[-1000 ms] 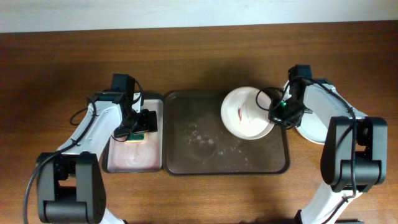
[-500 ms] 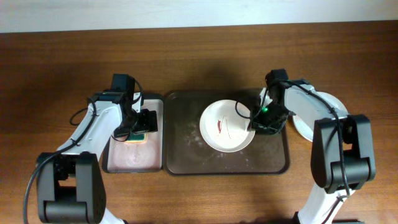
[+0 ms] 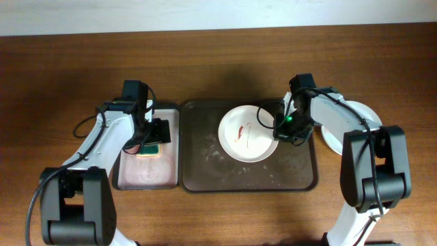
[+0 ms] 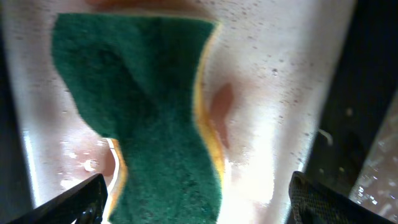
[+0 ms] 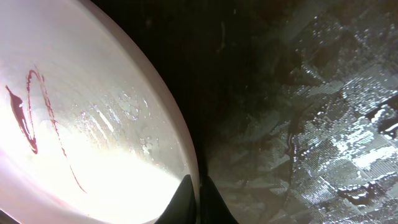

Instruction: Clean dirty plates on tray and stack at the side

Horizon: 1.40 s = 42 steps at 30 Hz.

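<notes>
Table (image 3: pixel 68 68): I see brown wood, and everything sits on it.
Tray (image 3: pixel 205 171): It is dark brown and lies in the middle. I see wet spots and crumbs on its floor.
Small tray (image 3: pixel 136 174): It is black with pink inside. It lies just left of the big tray, side by side with it.
Plate (image 3: pixel 239 140): It is white and round. I see it over the top half of the tray, near the middle. I cannot tell if it rests flat or is lifted a bit.
Side plate (image 3: pixel 331 143): It is pale and lies on the table just right of the tray. My right arm hides part of it.
Sponge (image 4: pixel 137 124): It is green on top with a yellow edge. It lies in the small tray, near the middle.
Left gripper (image 3: pixel 156 134): It hangs over the sponge. I see its fingers spread wide, holding nothing.
Right gripper (image 5: pixel 196 199): Its fingers are pinched tight on the right rim of the plate.
Smear (image 5: pixel 25 118): Thin red lines curl on the plate.
</notes>
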Each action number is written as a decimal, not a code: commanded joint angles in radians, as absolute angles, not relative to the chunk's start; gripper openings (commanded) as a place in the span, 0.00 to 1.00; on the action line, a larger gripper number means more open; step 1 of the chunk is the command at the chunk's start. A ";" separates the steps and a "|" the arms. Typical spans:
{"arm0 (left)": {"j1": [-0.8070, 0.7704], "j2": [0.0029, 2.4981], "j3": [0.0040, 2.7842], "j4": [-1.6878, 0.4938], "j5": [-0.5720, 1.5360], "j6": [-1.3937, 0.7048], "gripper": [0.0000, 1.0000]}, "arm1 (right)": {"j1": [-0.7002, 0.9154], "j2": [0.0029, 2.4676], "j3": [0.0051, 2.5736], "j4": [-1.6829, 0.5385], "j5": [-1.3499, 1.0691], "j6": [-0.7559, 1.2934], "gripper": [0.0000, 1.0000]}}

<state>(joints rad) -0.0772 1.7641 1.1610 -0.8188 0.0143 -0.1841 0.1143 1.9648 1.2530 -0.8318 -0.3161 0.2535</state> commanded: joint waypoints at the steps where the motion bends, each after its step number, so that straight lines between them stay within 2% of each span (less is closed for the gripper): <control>1: -0.075 1.744 1.166 -0.812 -0.099 -0.266 0.93 | 0.125 1.982 1.245 -0.838 -0.276 0.244 0.04; 4: -0.076 1.748 1.166 -0.789 -0.099 -0.265 0.95 | 0.125 1.982 1.245 -0.838 -0.276 0.244 0.04; 11: -0.076 1.768 1.158 -0.760 -0.099 -0.301 0.89 | 0.125 1.982 1.245 -0.838 -0.276 0.244 0.04; 14: -0.076 1.794 1.158 -0.751 -0.098 -0.303 0.79 | 0.125 1.982 1.245 -0.838 -0.276 0.244 0.04; 16: -0.076 1.831 1.158 -0.750 -0.095 -0.303 0.76 | 0.125 1.982 1.245 -0.838 -0.276 0.244 0.04; 18: -0.076 1.861 1.158 -0.750 -0.091 -0.303 0.65 | 0.125 1.982 1.245 -0.838 -0.276 0.244 0.04; 23: -0.076 1.888 1.159 -0.751 -0.091 -0.303 0.00 | 0.125 1.982 1.245 -0.838 -0.276 0.244 0.04; 32: -0.075 1.803 1.186 -0.756 -0.058 -0.293 0.00 | 0.125 1.982 1.245 -0.841 -0.276 0.244 0.04; 37: -0.075 1.721 1.192 -0.744 -0.020 -0.187 0.00 | 0.125 1.982 1.245 -0.841 -0.276 0.244 0.04; 42: -0.079 1.674 1.192 -0.740 -0.174 -0.189 0.00 | 0.125 1.982 1.245 -0.842 -0.276 0.244 0.04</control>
<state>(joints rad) -0.0772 1.7279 1.1706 -0.7467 -0.0544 -0.2157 0.1143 1.9648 1.2530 -0.8333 -0.3141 0.2543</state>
